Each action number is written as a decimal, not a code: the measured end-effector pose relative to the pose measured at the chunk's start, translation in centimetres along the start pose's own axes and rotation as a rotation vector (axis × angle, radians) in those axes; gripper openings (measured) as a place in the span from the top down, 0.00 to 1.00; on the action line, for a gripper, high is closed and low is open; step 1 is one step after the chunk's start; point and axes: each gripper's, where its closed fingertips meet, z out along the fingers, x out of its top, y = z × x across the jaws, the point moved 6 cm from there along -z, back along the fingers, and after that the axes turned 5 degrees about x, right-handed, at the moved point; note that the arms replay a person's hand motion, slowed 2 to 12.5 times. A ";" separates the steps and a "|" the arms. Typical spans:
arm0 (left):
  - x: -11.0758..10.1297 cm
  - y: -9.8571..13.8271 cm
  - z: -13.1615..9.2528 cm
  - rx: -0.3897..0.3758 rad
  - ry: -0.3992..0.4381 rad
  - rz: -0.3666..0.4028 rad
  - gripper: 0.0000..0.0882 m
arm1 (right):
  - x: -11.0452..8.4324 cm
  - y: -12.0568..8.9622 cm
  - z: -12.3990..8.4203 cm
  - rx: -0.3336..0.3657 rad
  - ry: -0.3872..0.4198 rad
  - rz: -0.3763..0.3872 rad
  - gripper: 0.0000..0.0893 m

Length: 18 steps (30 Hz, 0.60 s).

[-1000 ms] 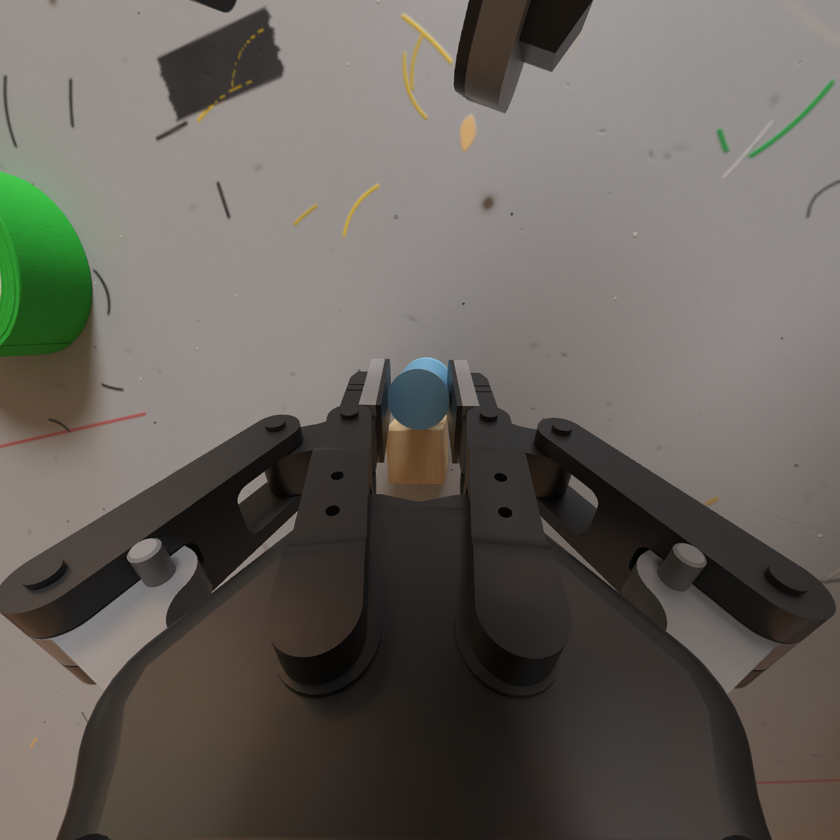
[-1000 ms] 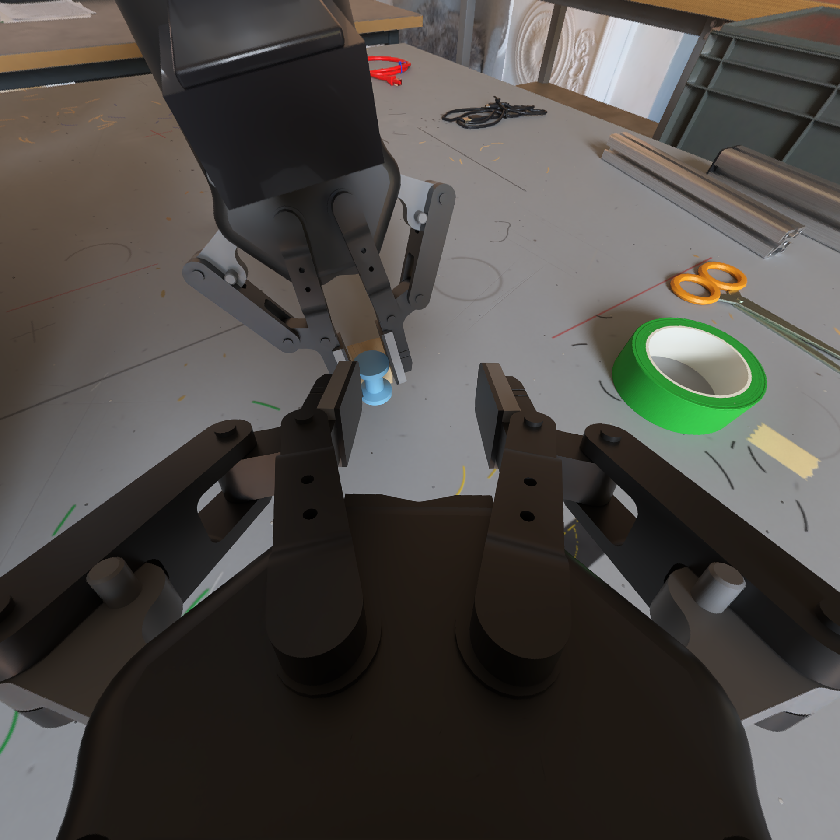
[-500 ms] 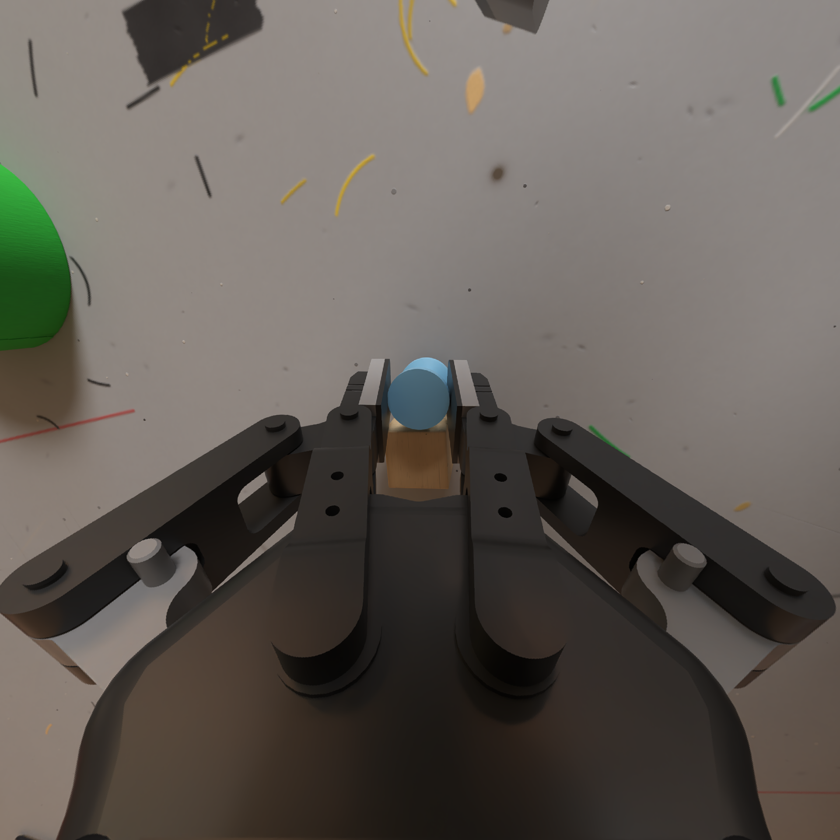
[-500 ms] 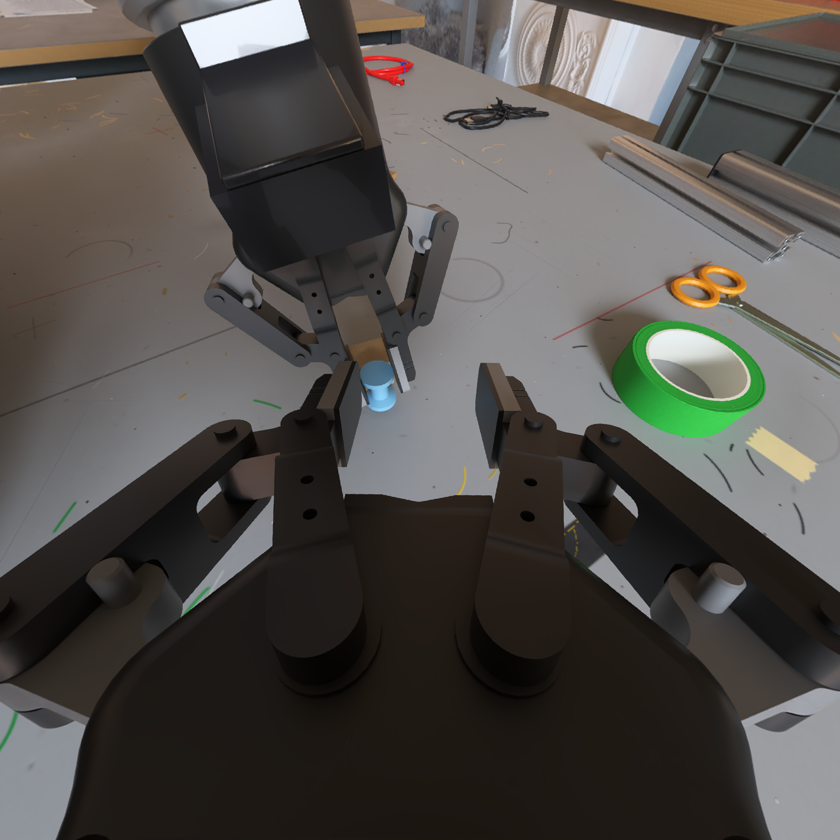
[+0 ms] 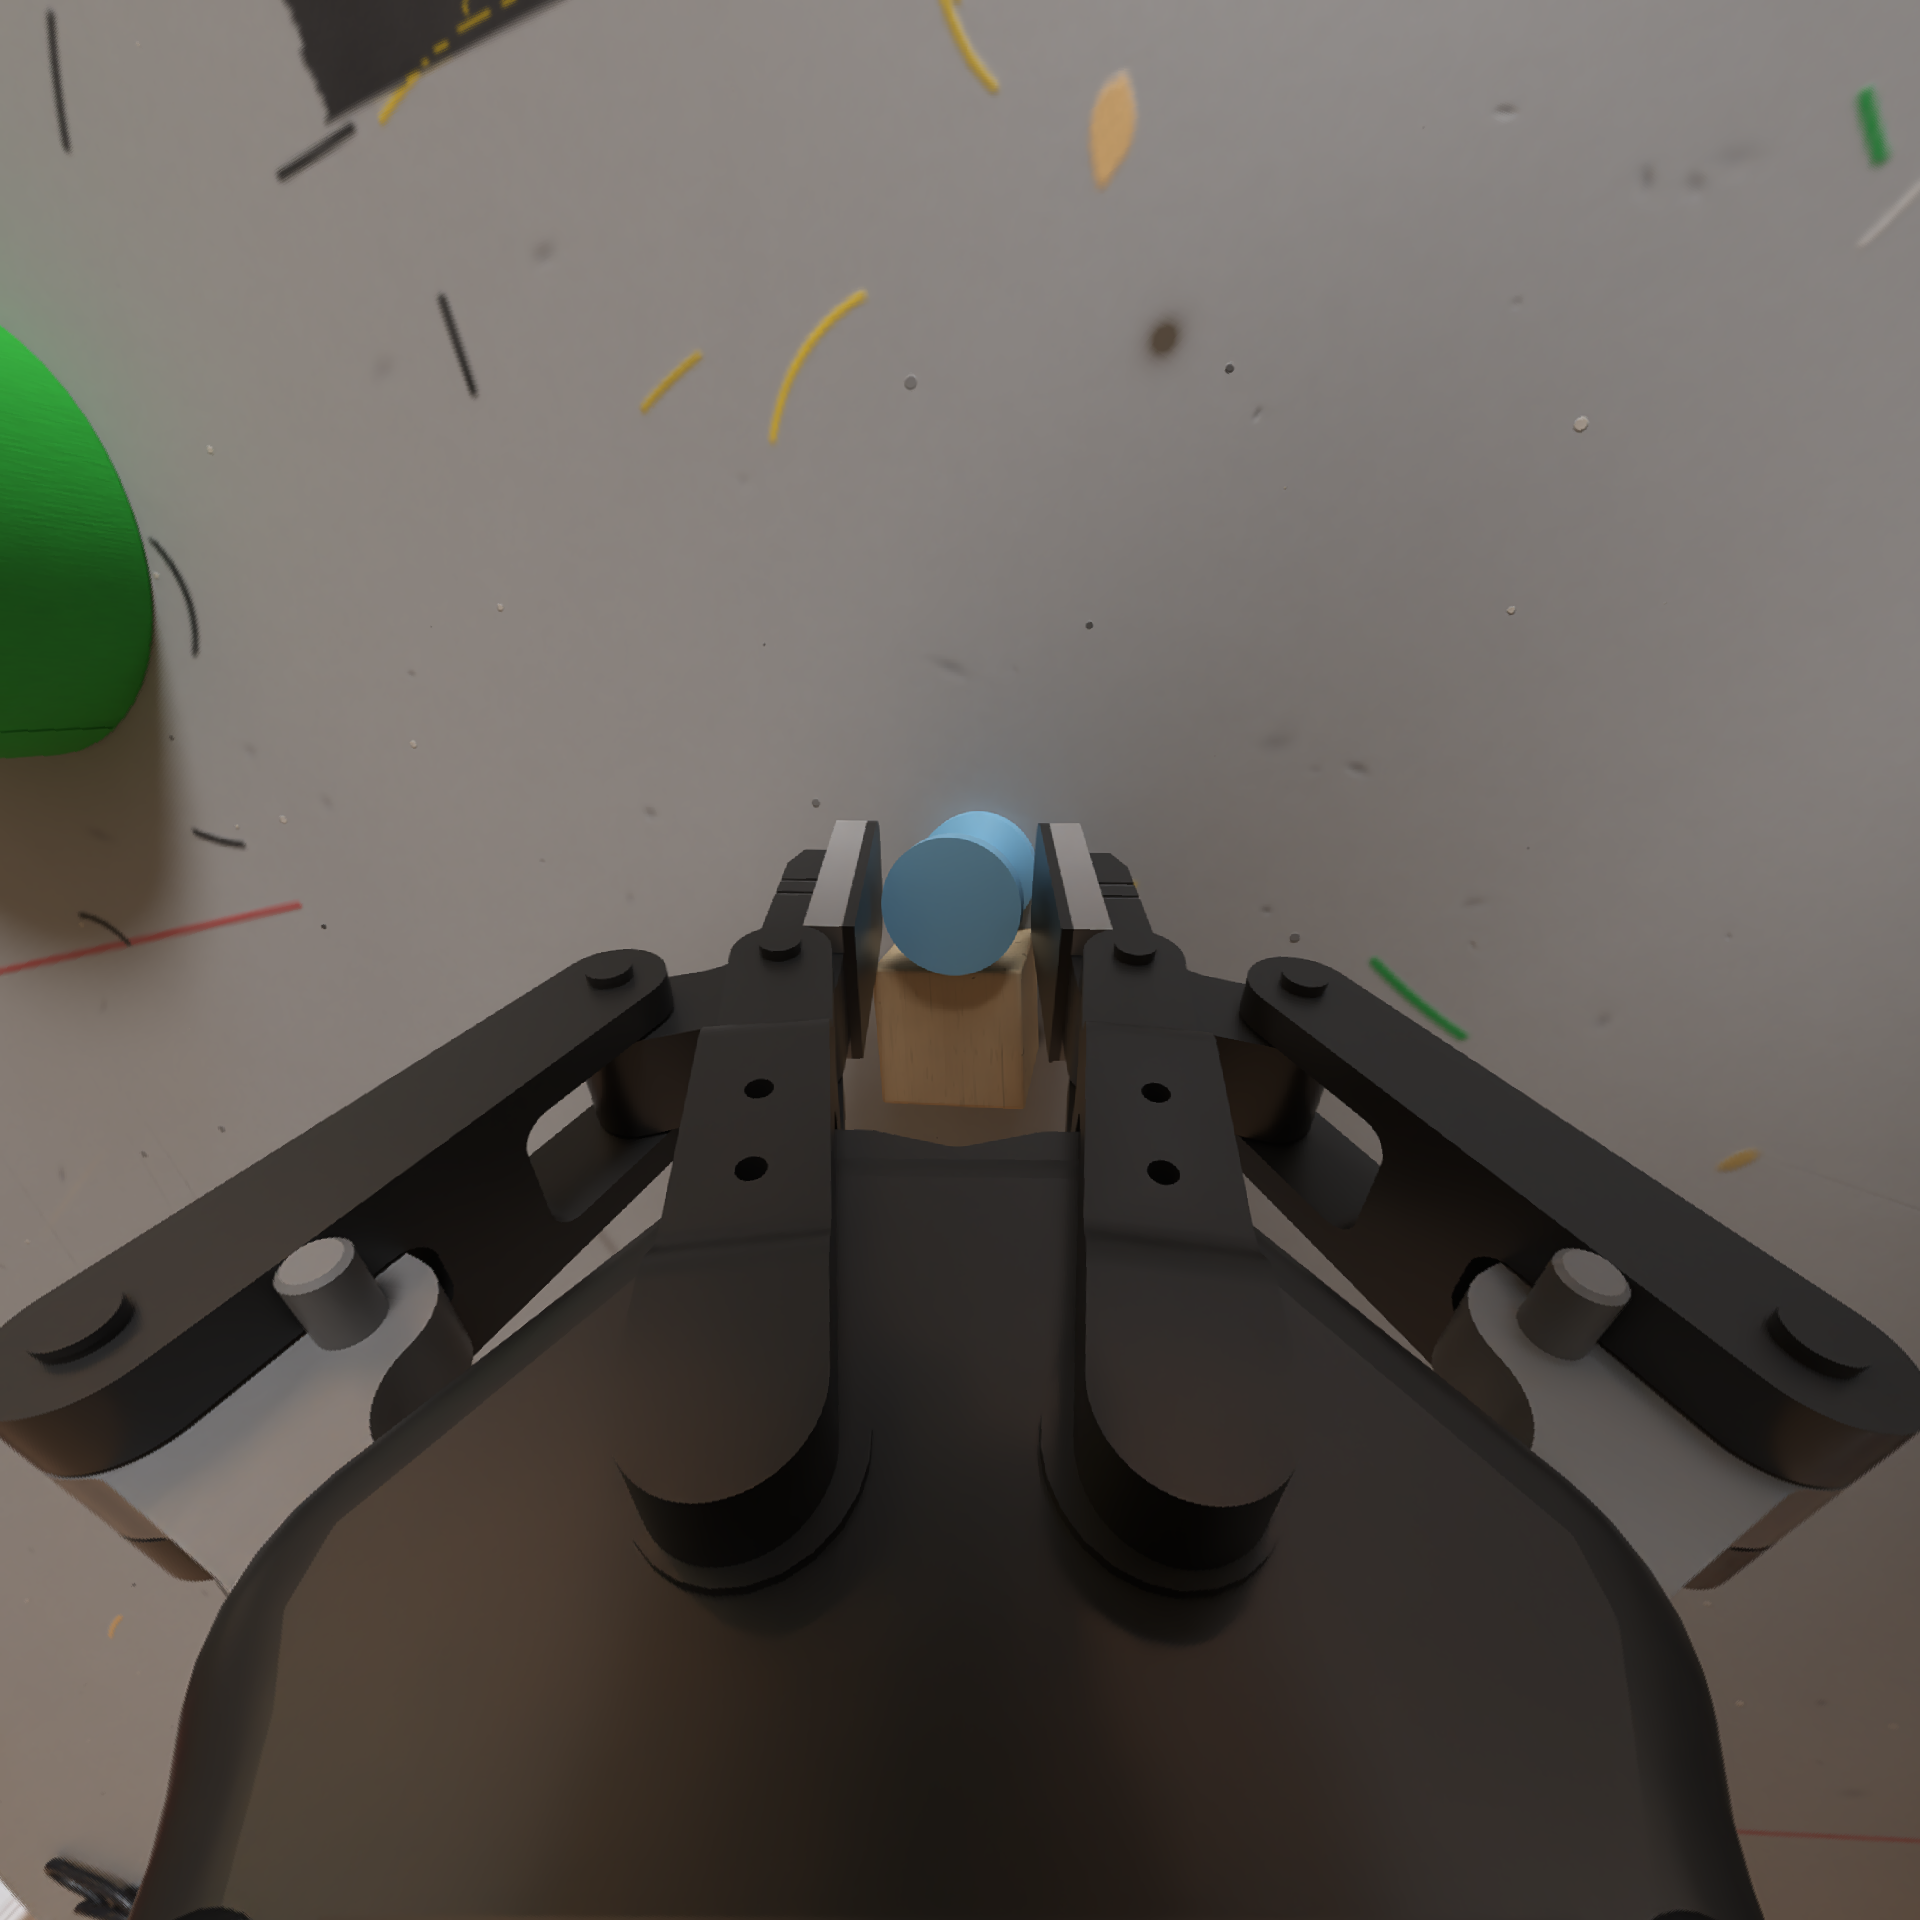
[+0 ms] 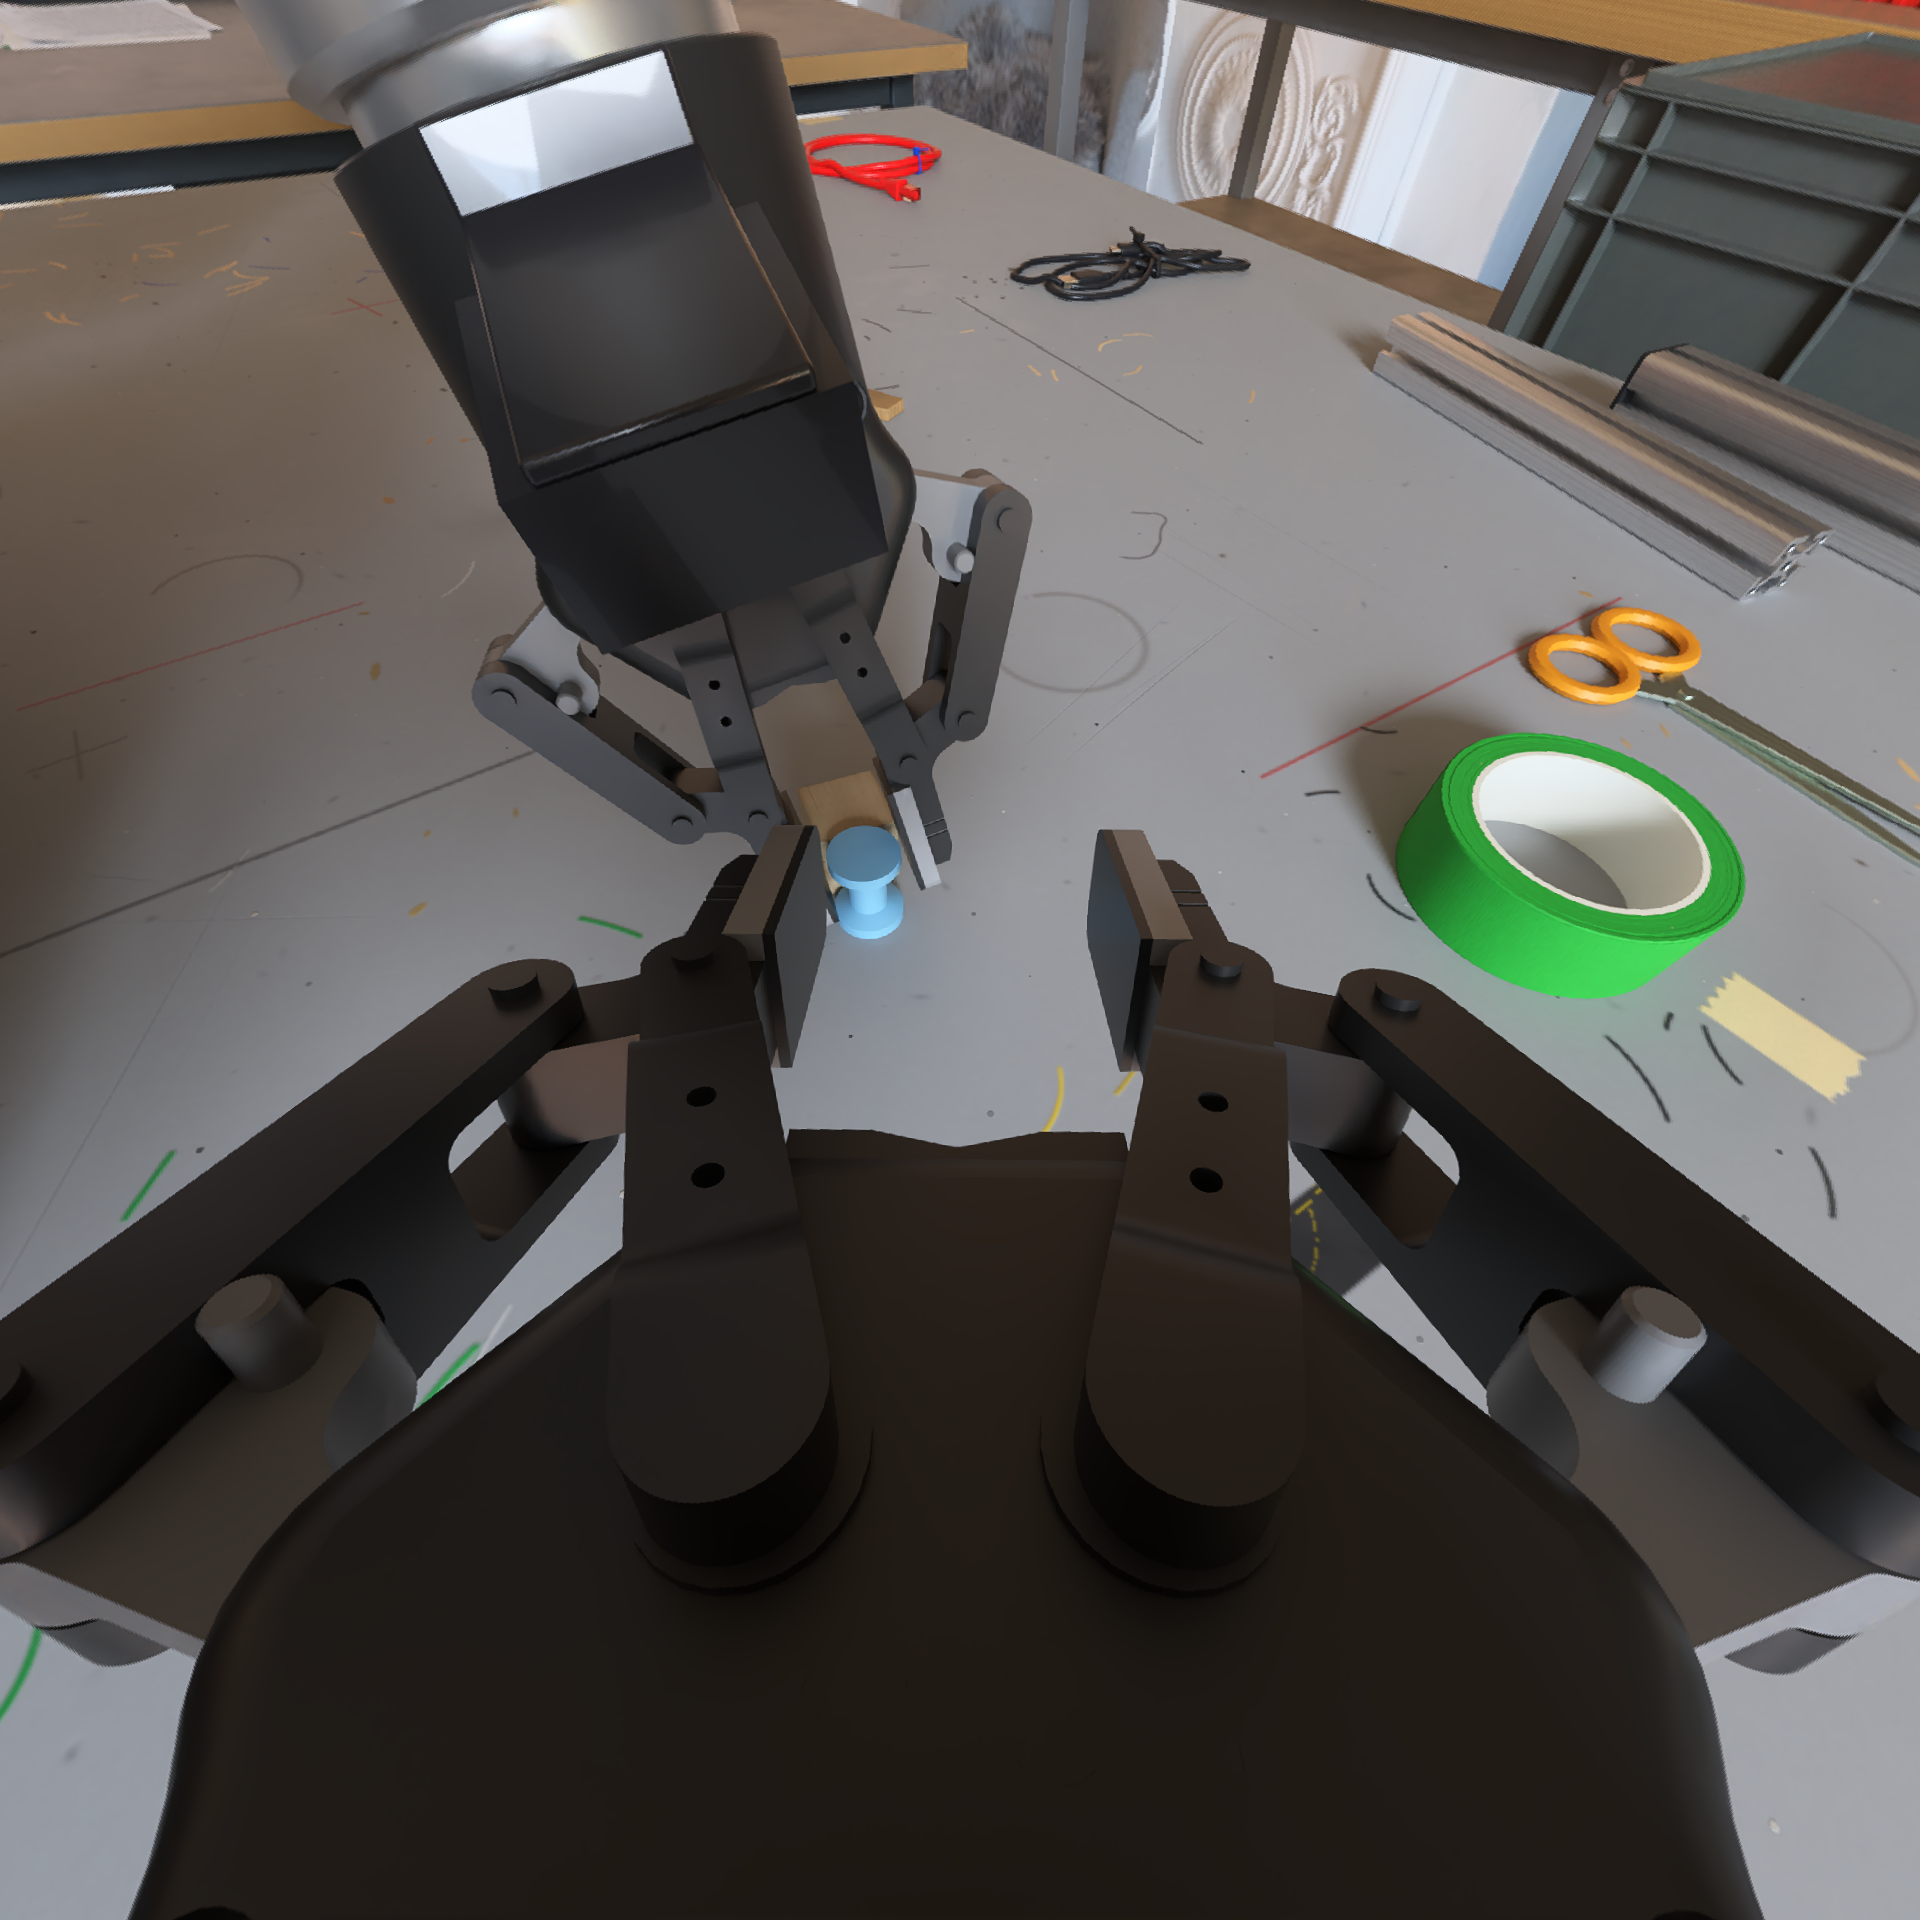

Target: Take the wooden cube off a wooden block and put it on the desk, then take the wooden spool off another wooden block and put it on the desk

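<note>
My left gripper is just starting to open around a blue spool. The spool stands on the desk at the fingertips, beside a tan wooden cube. In the right wrist view the left gripper tilts down over the grey desk. There the cube shows between its fingers, and the spool stands with its lower flange on the desk. My right gripper is open and empty, just in front of the spool. A tan wooden edge shows behind the left wrist.
A green tape roll lies right of the grippers and shows in the left wrist view. Orange-handled scissors, aluminium profiles, a grey crate, a black cable and a red cable lie farther back.
The left gripper has come down toward the desk and tilted, setting the spool down beside the cube. The right gripper has stayed in place, open.
</note>
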 end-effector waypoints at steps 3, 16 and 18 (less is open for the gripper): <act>-0.1 0.0 -0.2 0.011 0.004 -0.008 0.65 | 0.0 0.0 0.0 -0.001 0.001 0.003 0.48; -0.7 -0.3 -2.2 0.066 0.092 -0.072 0.58 | -0.1 0.2 0.0 -0.007 0.004 0.015 0.48; -0.8 -0.4 -2.8 0.079 0.117 -0.086 0.58 | -0.1 0.3 0.0 -0.009 0.004 0.017 0.48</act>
